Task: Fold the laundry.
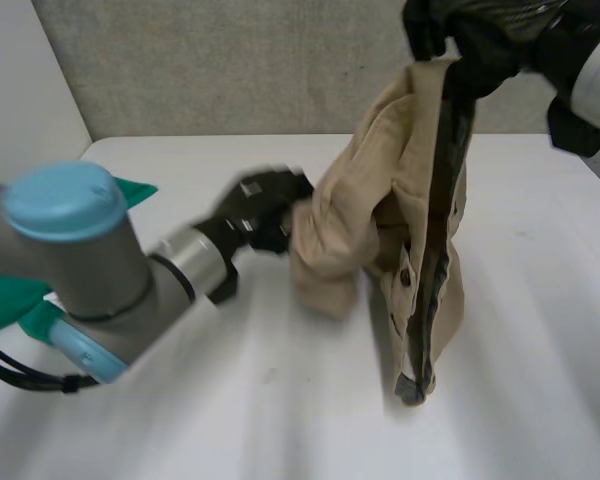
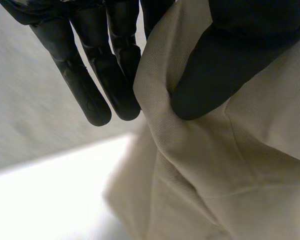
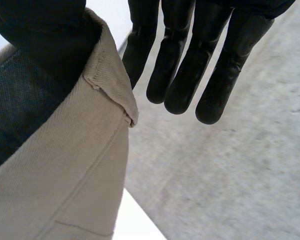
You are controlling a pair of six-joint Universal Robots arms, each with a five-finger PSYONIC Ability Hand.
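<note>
Head view: we hold trousers (image 1: 410, 250) up.
Right hand (image 1: 460, 40) clamps them under its thumb at 12 o'clock, left hand (image 1: 265, 210) fingers (image 2: 115, 85) pinch at 9; the left moves faster.

Beige garment (image 1: 380, 160) of matt twill cloth, dark mesh lining (image 3: 20, 115), smooth white table (image 1: 280, 420)

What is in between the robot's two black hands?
A beige garment, as the head view shows: the right hand holds its top edge up, and the left hand pinches its side.
</note>
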